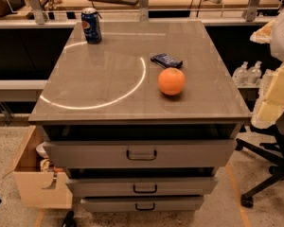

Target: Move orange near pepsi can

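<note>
The orange [171, 81] sits on the grey cabinet top [109, 79], right of centre and towards the front. The pepsi can [91, 25] stands upright at the far left corner of the top, well apart from the orange. My gripper is in view, a blurred white and yellowish shape [280, 56] at the right edge of the frame, clear of the cabinet top.
A flat dark blue snack wrapper [166, 60] lies just behind the orange. Three drawers [141, 153] stand slightly open below the top. A cardboard box [38, 174] is at the lower left, an office chair base [265, 174] at the right, and a railing and desk are behind.
</note>
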You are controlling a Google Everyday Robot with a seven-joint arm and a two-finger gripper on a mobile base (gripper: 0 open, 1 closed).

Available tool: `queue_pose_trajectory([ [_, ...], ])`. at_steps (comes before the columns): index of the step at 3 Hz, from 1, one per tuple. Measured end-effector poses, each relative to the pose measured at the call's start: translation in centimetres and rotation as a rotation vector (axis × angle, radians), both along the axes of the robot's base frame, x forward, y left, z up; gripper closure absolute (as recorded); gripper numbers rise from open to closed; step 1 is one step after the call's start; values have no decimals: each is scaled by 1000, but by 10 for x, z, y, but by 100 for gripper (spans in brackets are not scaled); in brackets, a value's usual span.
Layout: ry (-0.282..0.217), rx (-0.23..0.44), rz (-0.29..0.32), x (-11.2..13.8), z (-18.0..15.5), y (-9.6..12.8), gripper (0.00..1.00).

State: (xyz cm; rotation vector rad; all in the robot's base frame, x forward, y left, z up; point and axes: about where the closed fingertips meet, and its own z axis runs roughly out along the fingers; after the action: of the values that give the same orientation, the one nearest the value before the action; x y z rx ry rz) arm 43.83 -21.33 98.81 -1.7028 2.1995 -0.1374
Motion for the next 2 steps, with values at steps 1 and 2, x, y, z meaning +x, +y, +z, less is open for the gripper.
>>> queue_pose_trajectory([
  [1, 0, 0, 0, 0, 0, 0, 0],
  [2, -33, 47, 6, 14, 0, 7, 0],
])
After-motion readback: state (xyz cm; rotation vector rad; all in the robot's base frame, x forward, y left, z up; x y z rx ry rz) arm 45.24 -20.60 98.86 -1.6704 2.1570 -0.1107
